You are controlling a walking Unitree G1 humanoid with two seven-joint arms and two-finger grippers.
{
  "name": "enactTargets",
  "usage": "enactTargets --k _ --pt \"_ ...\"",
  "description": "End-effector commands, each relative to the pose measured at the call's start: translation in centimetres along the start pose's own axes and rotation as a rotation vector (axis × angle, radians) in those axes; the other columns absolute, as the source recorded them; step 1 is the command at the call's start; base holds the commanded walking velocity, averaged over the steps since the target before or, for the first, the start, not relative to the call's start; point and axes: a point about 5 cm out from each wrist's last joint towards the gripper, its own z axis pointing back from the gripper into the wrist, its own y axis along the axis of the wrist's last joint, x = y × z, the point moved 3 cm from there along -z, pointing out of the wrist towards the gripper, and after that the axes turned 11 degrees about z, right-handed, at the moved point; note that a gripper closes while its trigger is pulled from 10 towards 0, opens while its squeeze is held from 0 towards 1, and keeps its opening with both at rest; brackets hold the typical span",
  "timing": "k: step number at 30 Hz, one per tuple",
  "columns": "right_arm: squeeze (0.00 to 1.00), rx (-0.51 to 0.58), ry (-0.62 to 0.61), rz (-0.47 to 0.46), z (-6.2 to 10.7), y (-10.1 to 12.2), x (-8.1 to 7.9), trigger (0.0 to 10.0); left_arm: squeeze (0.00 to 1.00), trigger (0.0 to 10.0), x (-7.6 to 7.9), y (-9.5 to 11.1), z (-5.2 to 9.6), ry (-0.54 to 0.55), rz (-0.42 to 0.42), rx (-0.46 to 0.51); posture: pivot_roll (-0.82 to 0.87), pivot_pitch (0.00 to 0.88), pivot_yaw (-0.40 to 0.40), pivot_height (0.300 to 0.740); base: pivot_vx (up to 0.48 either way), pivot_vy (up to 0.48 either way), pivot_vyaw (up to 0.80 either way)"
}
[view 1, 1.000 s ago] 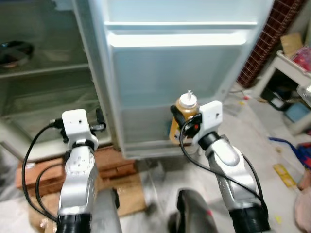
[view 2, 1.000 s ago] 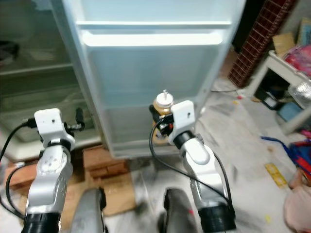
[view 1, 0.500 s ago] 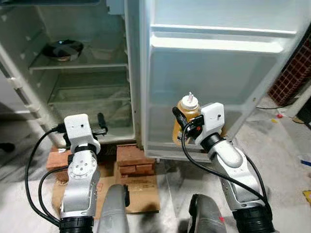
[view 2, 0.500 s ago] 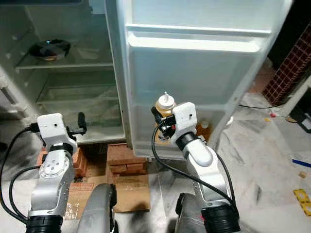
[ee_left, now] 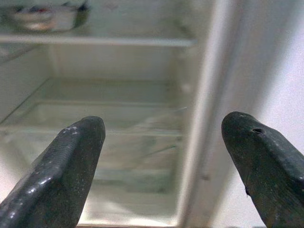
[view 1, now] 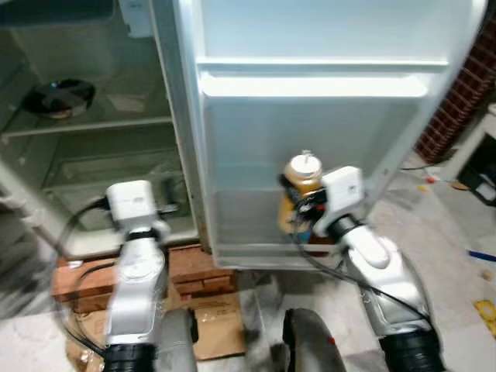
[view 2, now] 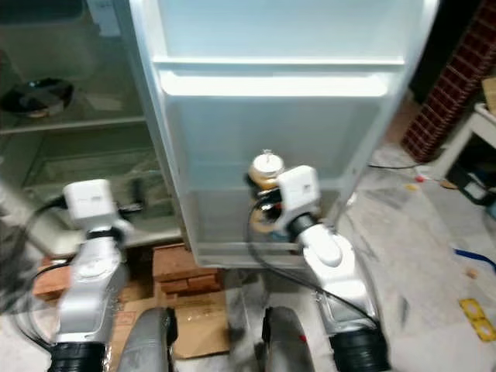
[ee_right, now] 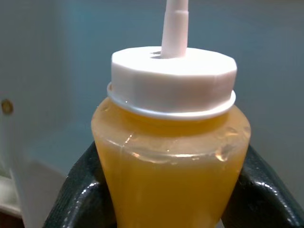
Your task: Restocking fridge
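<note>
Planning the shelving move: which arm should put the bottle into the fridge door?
Right. The right gripper already clamps the yellow squeeze bottle upright just before the fridge door. The left gripper is open, empty, facing the fridge's shelves.

A lived-in home was shown, in a rough kitchen or utility corner. An open fridge (view 1: 101, 155) was seen with its pale door (view 1: 310, 155) swung wide, and a dark dish (view 1: 58, 97) was set on a glass shelf (view 1: 85, 124) inside. The fridge was propped on red bricks (view 2: 182, 263), with flattened cardboard (view 2: 194, 325) laid on a grey-white marble-look tiled floor (view 2: 418, 271). A red brick wall (view 2: 446, 85) was seen to the right, and a white table (view 2: 480, 124) with household clutter stood beside it.
</note>
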Motion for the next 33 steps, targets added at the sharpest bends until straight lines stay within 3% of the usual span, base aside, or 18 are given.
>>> enactTargets --k 1,12,18,22,24,33 --pt "0.00 0.046 0.028 0.004 -0.4 1.1 -0.7 10.0 0.00 10.0 -0.9 0.3 -0.1 0.024 -0.009 0.009 0.00 0.002 -0.018 0.590 0.000 0.000 0.00" --pt "0.00 0.050 0.082 -0.036 -0.4 1.2 -1.5 10.0 0.00 10.0 -1.9 -0.2 0.5 0.058 -0.021 -0.029 0.02 0.011 -0.023 0.581 0.000 0.000 0.00" --pt "0.00 0.069 0.218 -0.048 -1.3 1.4 -3.5 10.0 0.00 10.0 -2.8 -0.2 1.0 0.038 -0.021 -0.049 0.05 0.024 -0.031 0.547 0.000 0.000 0.00" --pt "0.00 0.069 0.280 -0.039 -1.5 1.2 -4.4 10.0 0.00 10.0 -2.9 -0.2 1.3 0.029 -0.004 -0.054 0.06 0.031 -0.034 0.528 0.000 0.000 0.00" --pt "0.00 0.079 0.338 -0.015 -1.7 1.1 -5.2 10.0 0.00 10.0 -3.6 -1.0 1.8 0.052 0.003 -0.092 0.06 0.039 -0.034 0.518 0.000 0.000 0.00" --pt "0.00 0.082 0.385 0.019 -3.5 0.4 -6.1 10.0 0.00 10.0 -5.0 -1.5 2.6 0.128 0.045 -0.151 0.08 0.050 -0.041 0.513 0.000 0.000 0.00"
